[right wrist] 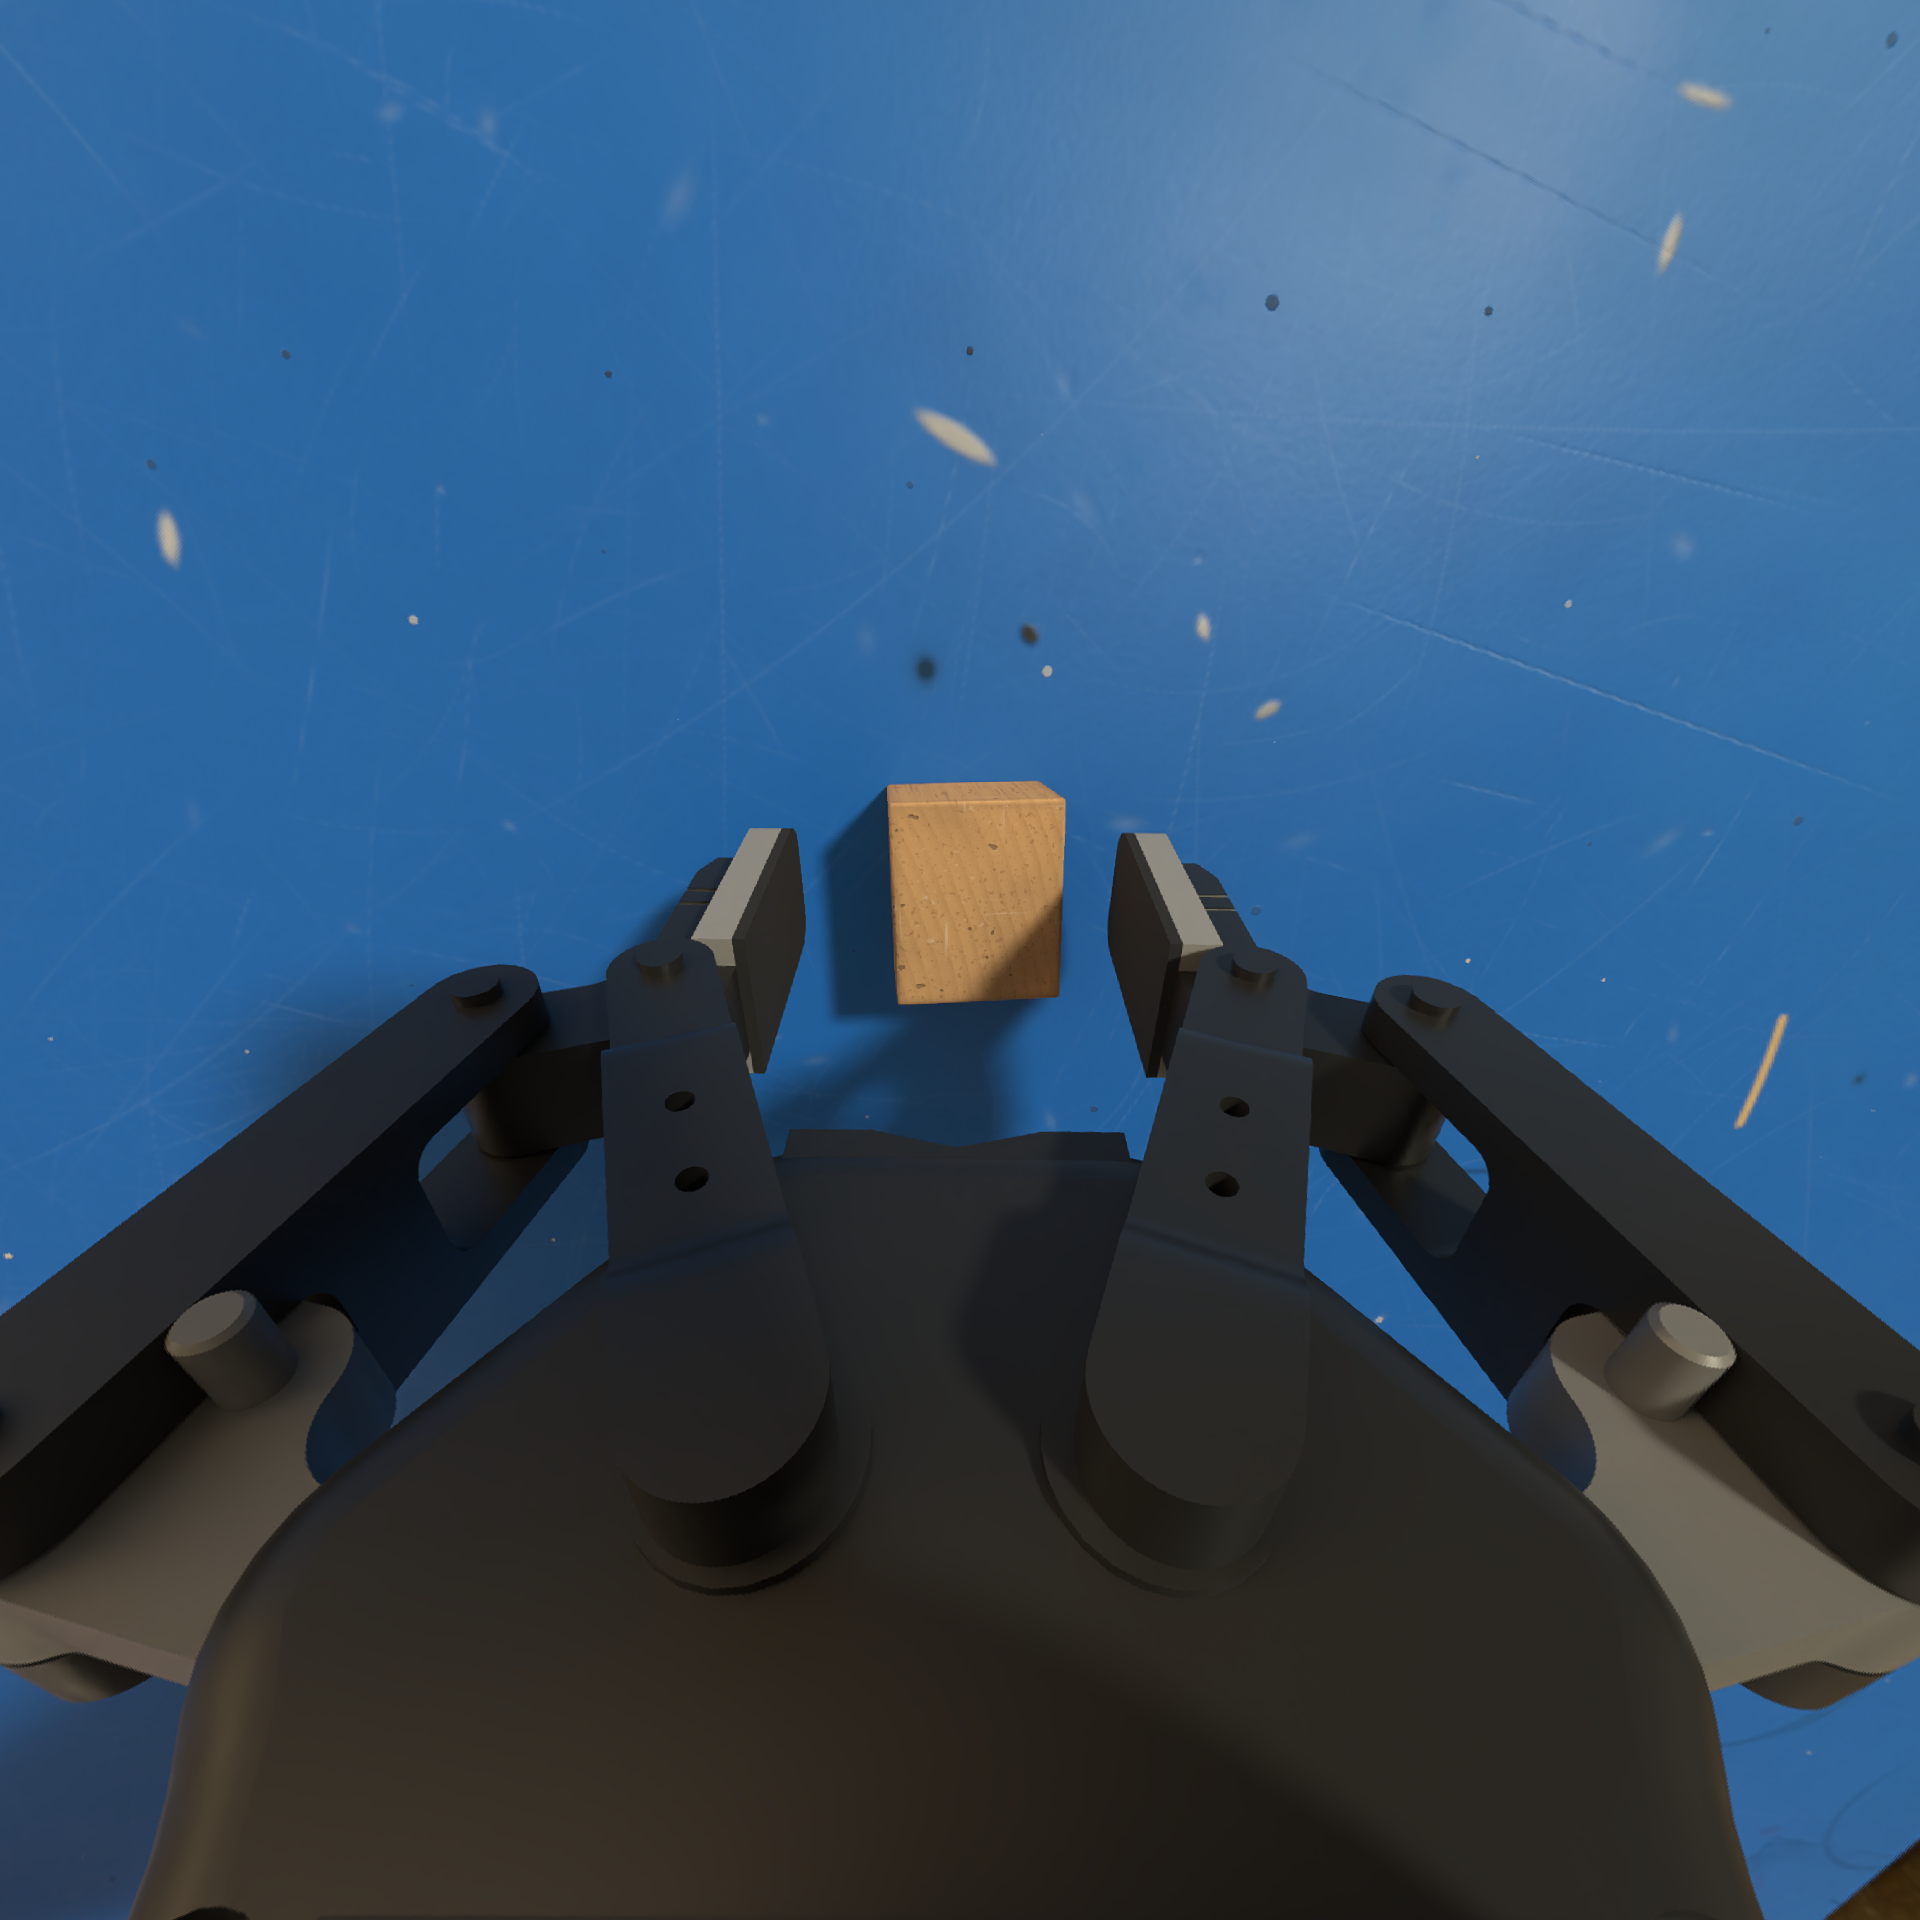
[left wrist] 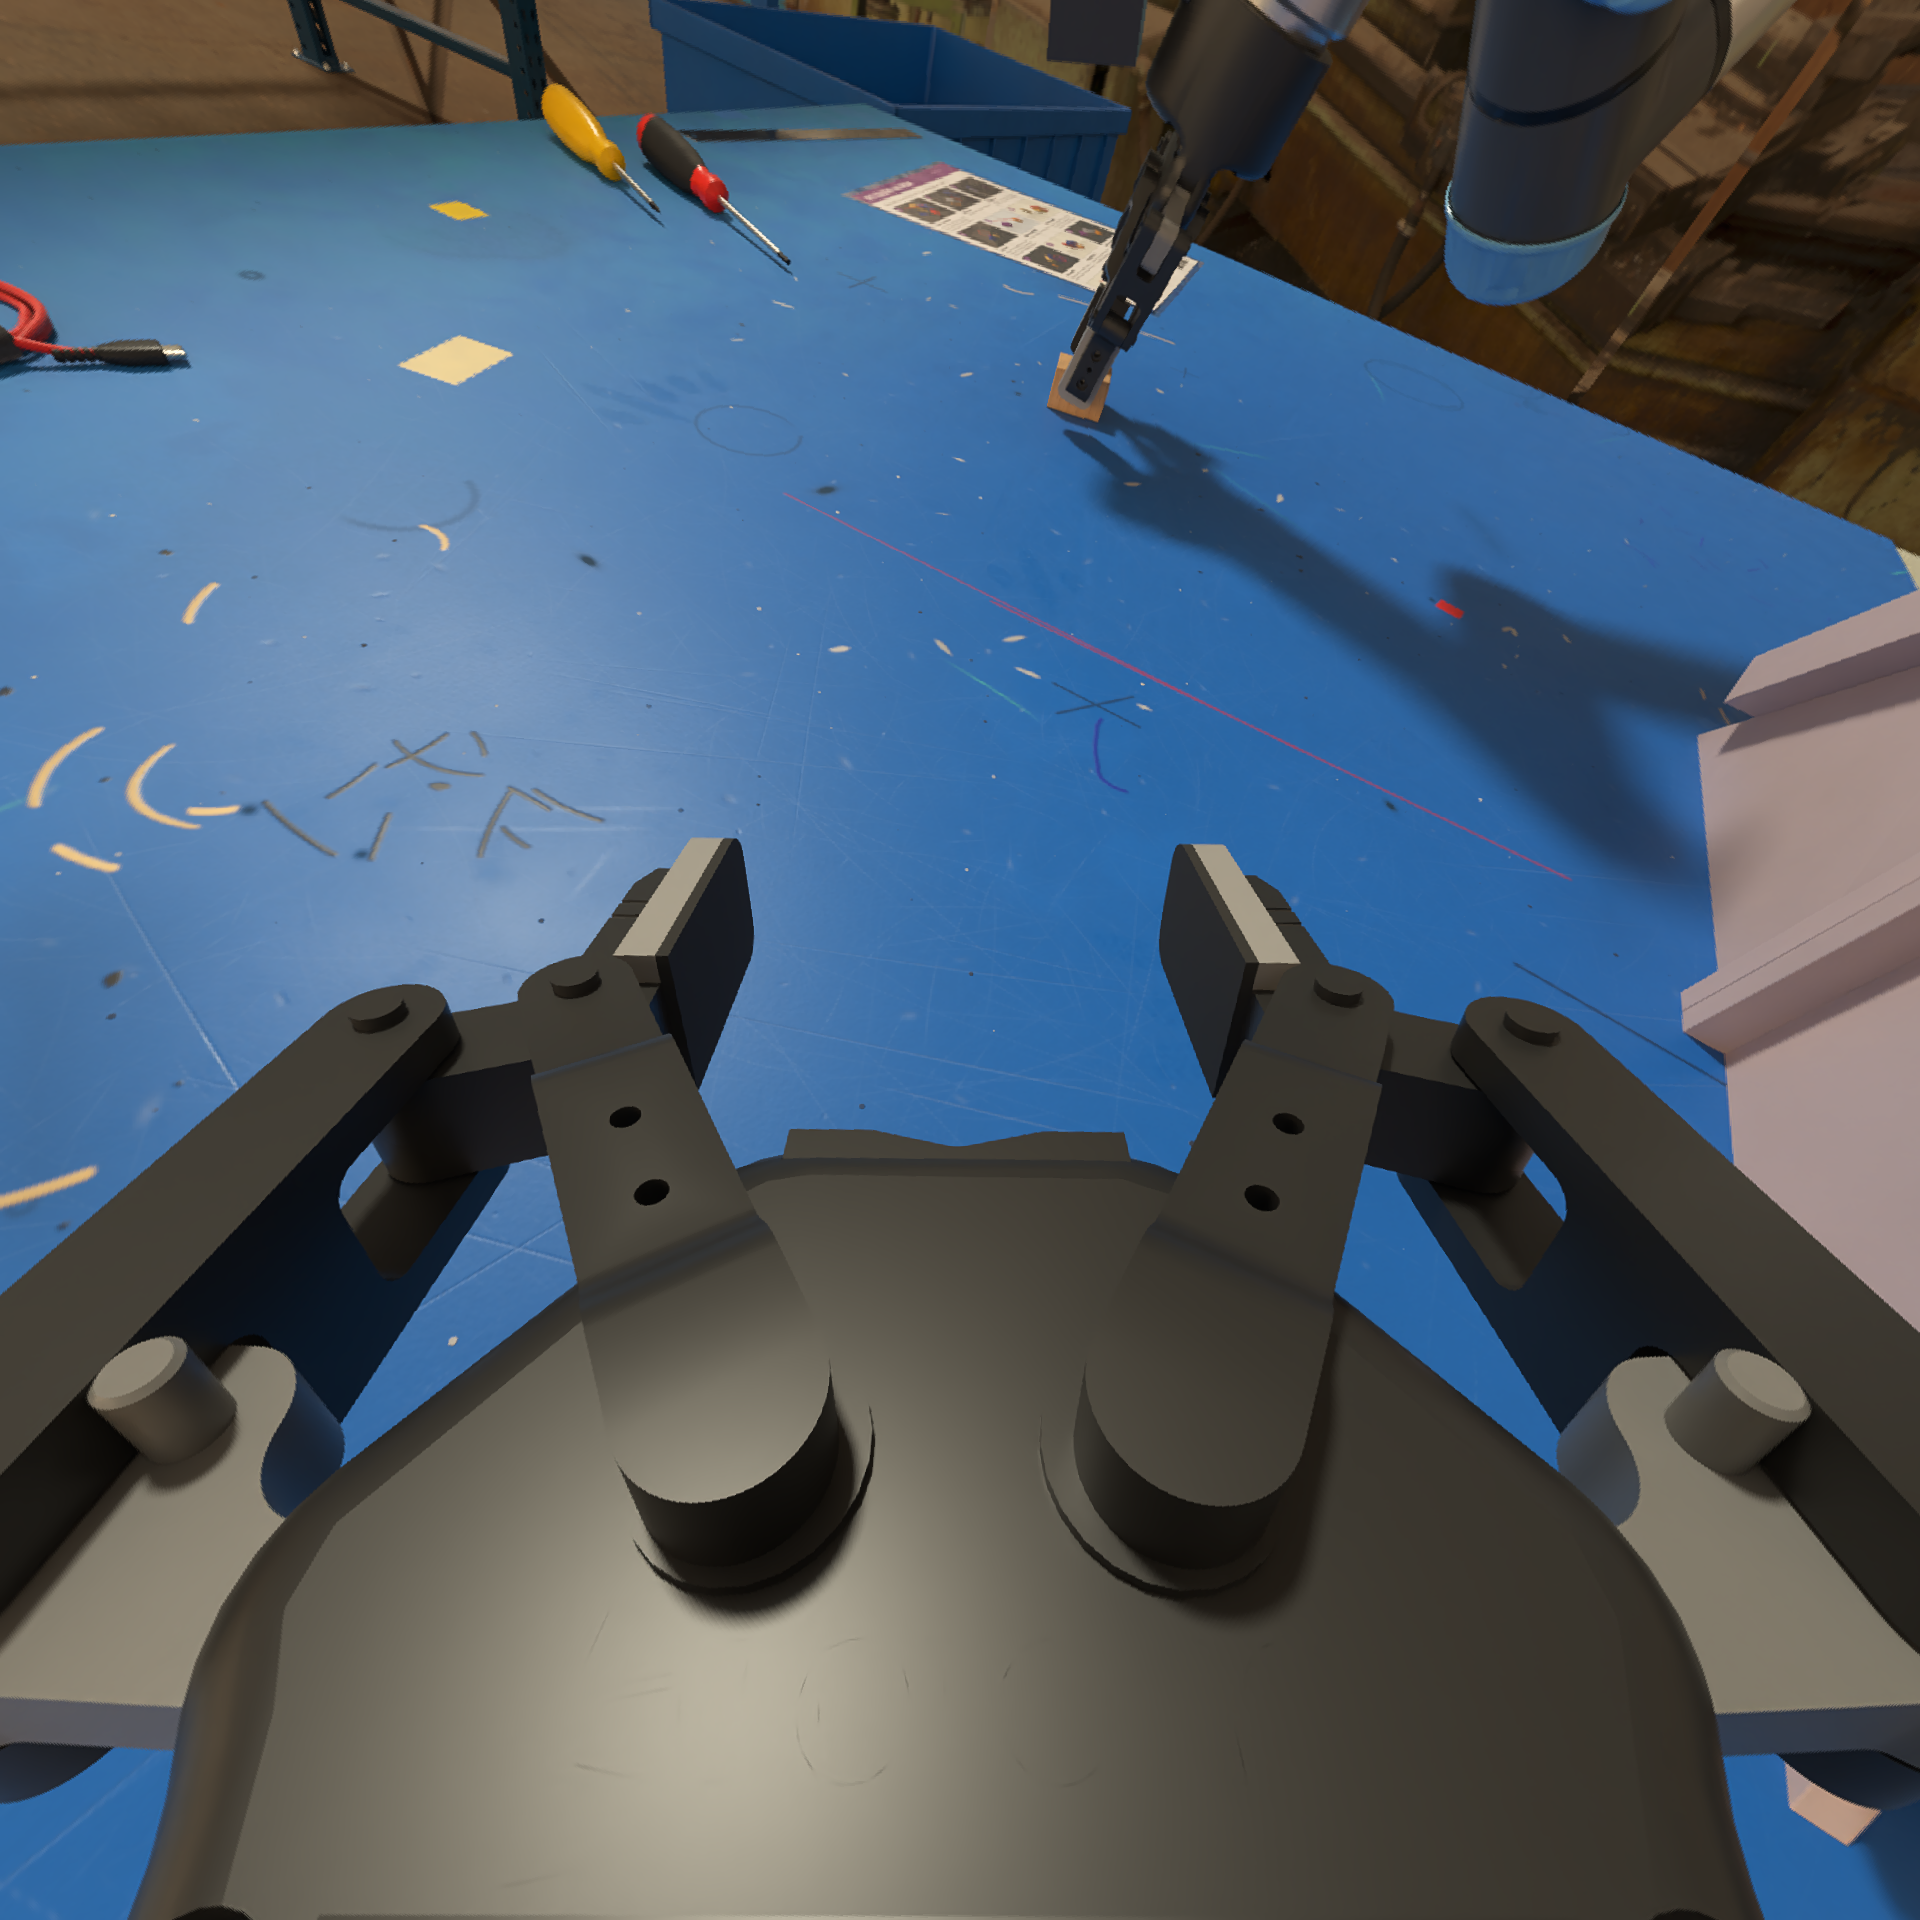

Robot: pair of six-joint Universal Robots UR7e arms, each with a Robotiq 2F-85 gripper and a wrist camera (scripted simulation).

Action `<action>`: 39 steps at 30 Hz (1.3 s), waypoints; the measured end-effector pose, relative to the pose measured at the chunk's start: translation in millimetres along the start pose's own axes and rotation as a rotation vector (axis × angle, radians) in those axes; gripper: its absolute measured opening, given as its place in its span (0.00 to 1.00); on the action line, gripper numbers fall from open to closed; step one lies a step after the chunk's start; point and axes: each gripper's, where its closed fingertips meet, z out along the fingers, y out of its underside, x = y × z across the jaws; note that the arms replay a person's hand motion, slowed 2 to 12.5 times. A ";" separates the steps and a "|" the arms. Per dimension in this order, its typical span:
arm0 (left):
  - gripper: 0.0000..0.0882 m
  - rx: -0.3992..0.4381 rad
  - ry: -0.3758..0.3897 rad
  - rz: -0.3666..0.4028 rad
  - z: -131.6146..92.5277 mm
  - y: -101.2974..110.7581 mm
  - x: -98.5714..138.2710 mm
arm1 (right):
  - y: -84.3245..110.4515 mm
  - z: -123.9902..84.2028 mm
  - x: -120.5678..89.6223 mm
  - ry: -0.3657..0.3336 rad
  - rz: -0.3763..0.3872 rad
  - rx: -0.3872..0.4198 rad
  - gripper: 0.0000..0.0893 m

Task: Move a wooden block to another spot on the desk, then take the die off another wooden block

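Note:
A small wooden block (right wrist: 975, 894) stands on the blue desk (right wrist: 1351, 520). My right gripper (right wrist: 956, 940) is open, with one finger on each side of the block and a gap on both sides. In the left wrist view the same block (left wrist: 1070, 397) shows far off at the back right, partly hidden by the right gripper (left wrist: 1091, 379) coming down on it. My left gripper (left wrist: 956, 956) is open and empty above the near part of the desk (left wrist: 727, 623). No die and no second block are in view.
A yellow screwdriver (left wrist: 584, 135) and a red-and-black screwdriver (left wrist: 691, 171) lie at the back. A printed sheet (left wrist: 997, 218) lies near the far edge, a red cable (left wrist: 62, 338) at the left. A pale lilac stepped box (left wrist: 1829, 935) stands at the right. A blue bin (left wrist: 894, 83) stands behind the desk.

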 end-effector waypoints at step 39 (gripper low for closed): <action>0.80 0.074 0.012 -0.006 -0.4 -13.3 -6.6 | -147.7 -168.3 -199.1 -0.173 -0.338 0.498 0.88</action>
